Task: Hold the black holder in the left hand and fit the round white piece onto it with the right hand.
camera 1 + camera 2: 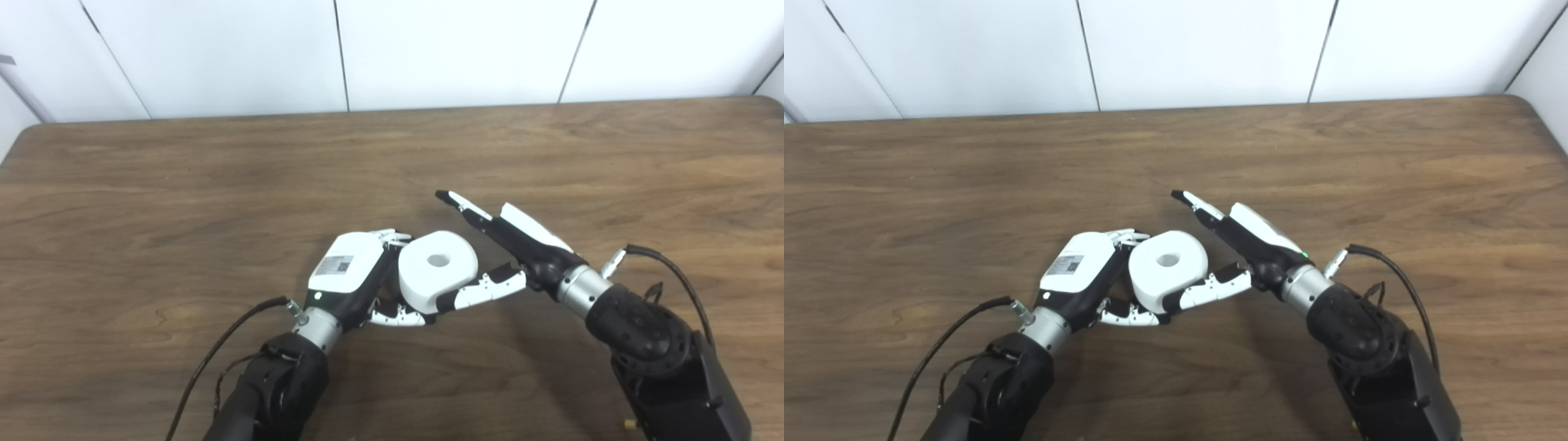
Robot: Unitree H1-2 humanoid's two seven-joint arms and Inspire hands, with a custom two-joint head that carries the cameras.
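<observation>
The round white piece [429, 278], with a hole in its top, sits low over the table between my two hands. My left hand [350, 269] is curled round it from the left, fingertips [395, 236] at its far side and thumb [397, 317] under its near side. The black holder is almost wholly hidden; only a dark strip [384, 277] shows between my left palm and the white piece. My right hand [520, 245] is open on the right, its fingers stretched out past the piece without touching it. Its thumb [484, 289] rests against the piece's near right side.
The brown wooden table [184, 184] runs back to a white panelled wall [245, 55]. Cables loop off both wrists [674, 269] close to the tabletop.
</observation>
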